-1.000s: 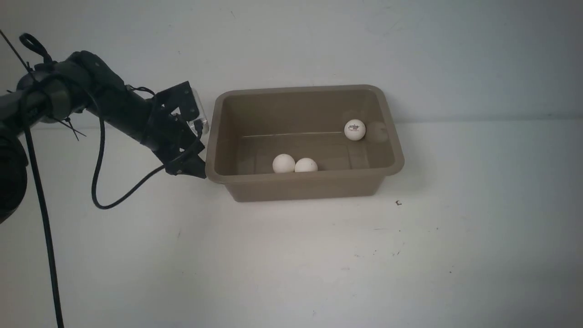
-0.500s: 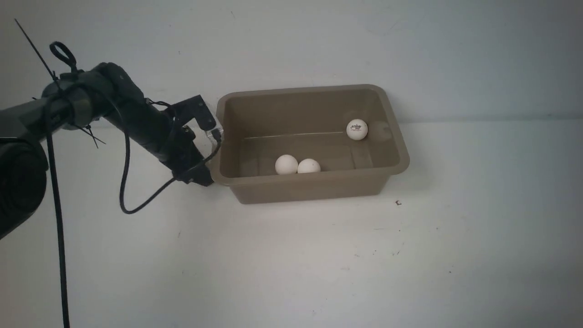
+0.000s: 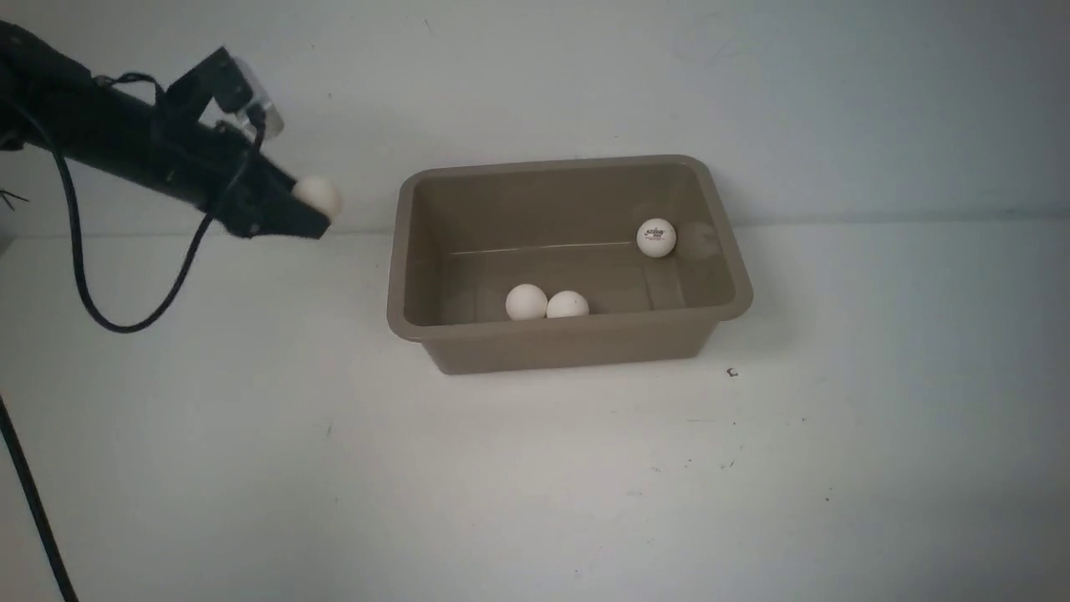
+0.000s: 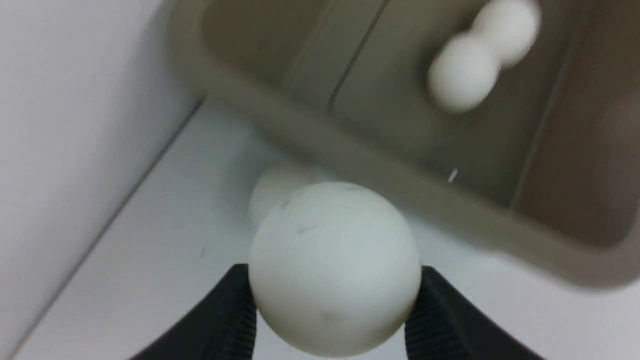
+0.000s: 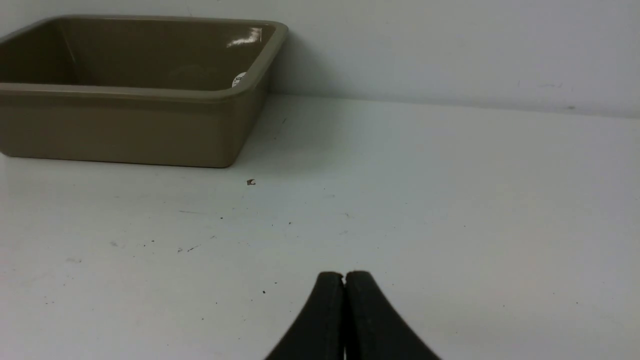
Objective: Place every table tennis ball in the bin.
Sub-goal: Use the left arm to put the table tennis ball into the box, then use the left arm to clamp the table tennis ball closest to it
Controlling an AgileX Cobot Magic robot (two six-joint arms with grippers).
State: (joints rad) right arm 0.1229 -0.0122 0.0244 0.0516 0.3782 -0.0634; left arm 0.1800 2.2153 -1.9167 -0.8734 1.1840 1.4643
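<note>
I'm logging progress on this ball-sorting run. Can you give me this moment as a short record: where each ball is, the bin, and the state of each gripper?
in bin: three balls
near front wall: left plain ball and right plain ball, side by side
far right corner: logo ball
outside bin: held ball, raised above the table, left of the bin; another ball on the table beside the bin
left gripper: shut on held ball
right gripper: shut, empty
left to do: two balls

Left wrist view blurs the bin (image 4: 350, 160) and two balls (image 4: 462, 77) inside; the logo on the third ball (image 3: 656, 237) is unreadable.
</note>
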